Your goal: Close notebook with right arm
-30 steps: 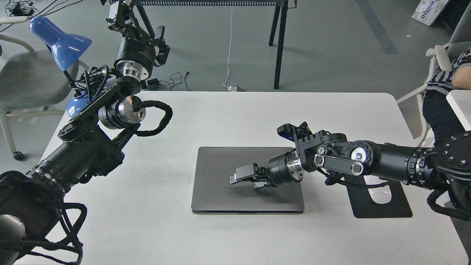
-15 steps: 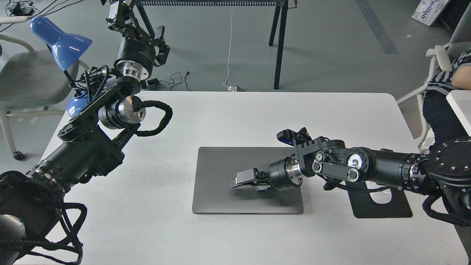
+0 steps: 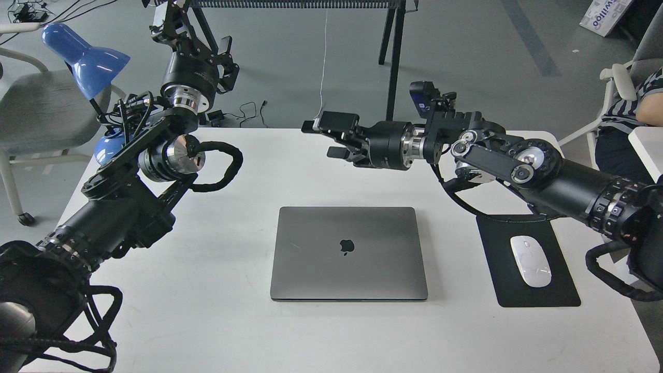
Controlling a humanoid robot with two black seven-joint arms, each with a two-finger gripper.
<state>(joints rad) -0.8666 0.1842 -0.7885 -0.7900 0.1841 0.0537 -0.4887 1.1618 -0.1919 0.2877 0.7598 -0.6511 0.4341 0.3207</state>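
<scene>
Reaching into the upper left of the frame, the left black two-finger gripper (image 3: 171, 23) is open. At centre, the slim grey metal notebook (image 3: 348, 254) is seen shut flat. Above it, the right black two-finger gripper (image 3: 331, 137) is held spread, empty.

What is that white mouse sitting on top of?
The white mouse lies on a black mouse pad, which lies flat on the white table, right of the closed notebook. The pad under the mouse is in plain view.
</scene>
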